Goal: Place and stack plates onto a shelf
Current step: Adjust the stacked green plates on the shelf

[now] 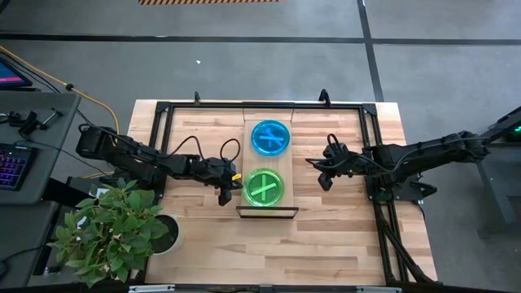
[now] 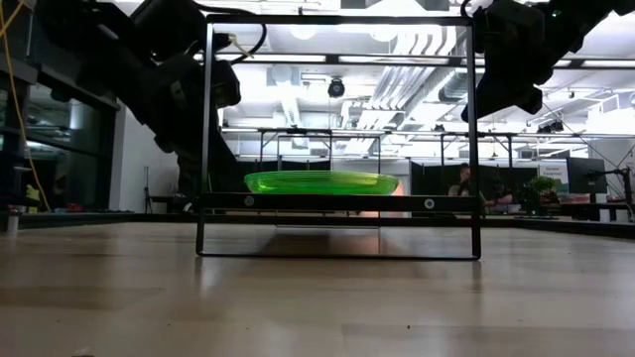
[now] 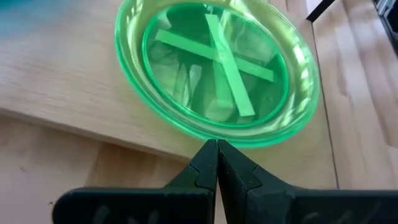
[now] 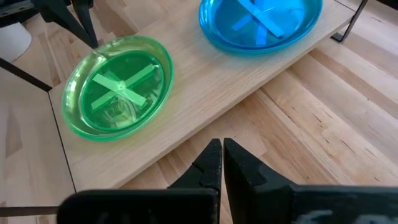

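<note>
Green plates (image 1: pixel 264 188) sit stacked on the shelf's (image 1: pixel 282 168) near half, blue plates (image 1: pixel 270 137) on its far half. We see the left tool (image 1: pixel 225 194) just left of the green stack, fingers together, and the right tool (image 1: pixel 326 177) right of the shelf, fingers together. On the worktop's near left corner stands a potted plant (image 1: pixel 114 232).

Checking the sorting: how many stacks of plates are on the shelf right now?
2: a green stack at the shelf's near end, a blue stack at its far end. Plates within each stack can't be counted.
</note>
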Motion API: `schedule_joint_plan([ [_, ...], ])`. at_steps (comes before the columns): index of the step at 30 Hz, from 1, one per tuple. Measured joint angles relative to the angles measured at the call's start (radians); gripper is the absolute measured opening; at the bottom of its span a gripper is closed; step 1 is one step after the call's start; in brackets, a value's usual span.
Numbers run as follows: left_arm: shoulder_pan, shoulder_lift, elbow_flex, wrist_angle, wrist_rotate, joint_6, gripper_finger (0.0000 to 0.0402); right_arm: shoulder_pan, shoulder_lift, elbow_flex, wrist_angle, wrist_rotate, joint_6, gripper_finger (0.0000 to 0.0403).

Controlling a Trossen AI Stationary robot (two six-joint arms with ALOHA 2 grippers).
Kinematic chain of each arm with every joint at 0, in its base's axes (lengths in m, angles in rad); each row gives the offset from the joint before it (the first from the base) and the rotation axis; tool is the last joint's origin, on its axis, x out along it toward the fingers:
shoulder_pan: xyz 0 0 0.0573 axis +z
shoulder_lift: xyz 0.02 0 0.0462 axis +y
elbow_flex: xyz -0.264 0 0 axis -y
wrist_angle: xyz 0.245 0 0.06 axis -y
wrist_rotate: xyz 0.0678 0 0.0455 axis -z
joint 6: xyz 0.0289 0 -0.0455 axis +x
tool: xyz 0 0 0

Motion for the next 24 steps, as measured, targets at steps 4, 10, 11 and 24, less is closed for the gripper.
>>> schedule_joint_plan([
  [4,0.015,0.000,0.000,0.008,-0.004,0.018,0.0000,0.000,0.000,0.000,0.000,0.000,0.000,0.0000],
  [10,0.026,0.000,0.000,0.000,-0.006,0.021,0.0000,0.000,0.000,0.000,0.000,0.000,0.000,0.0000],
  [11,0.025,0.000,0.000,0.000,-0.006,0.025,0.0000,0.000,0.000,0.000,0.000,0.000,0.000,0.0000],
  [24,0.060,0.000,0.000,0.009,-0.009,0.082,0.0000,0.000,0.000,0.000,0.000,0.038,0.000,0.0000],
])
